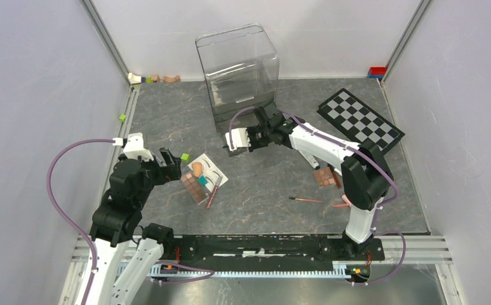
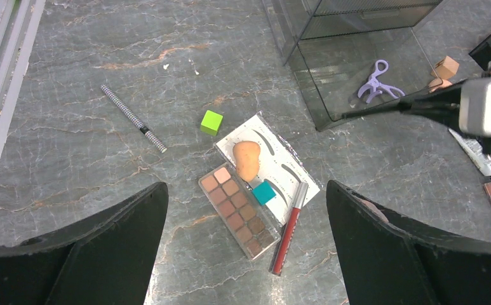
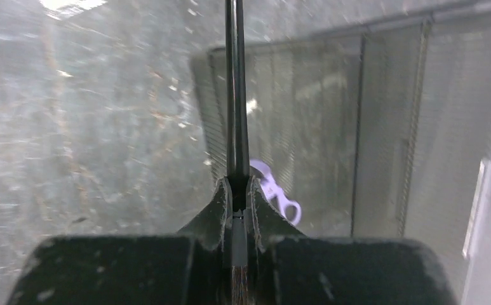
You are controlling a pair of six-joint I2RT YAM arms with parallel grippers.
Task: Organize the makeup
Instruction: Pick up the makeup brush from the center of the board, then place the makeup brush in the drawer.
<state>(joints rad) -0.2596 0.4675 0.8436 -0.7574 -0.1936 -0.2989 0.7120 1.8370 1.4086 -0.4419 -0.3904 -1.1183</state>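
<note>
Box (image 1: 237, 70) of clear plastic at the far side of the table (image 1: 262, 190), judged to be the store for the makeup; the lilac scissors (image 2: 375, 81) appear to lie on its floor. Right gripper (image 3: 237, 190), jaws pressed together on the thin handle of a black brush (image 3: 233, 95), points it at the box, probably to slide it inside. Left gripper (image 2: 246, 185), spread to its widest and empty, hangs over the brown palette (image 2: 239, 210), the white card (image 2: 274, 159) touching it, the peach sponge (image 2: 247, 159) on that card, and the red pencil (image 2: 289, 227), presumably the next pickings.
</note>
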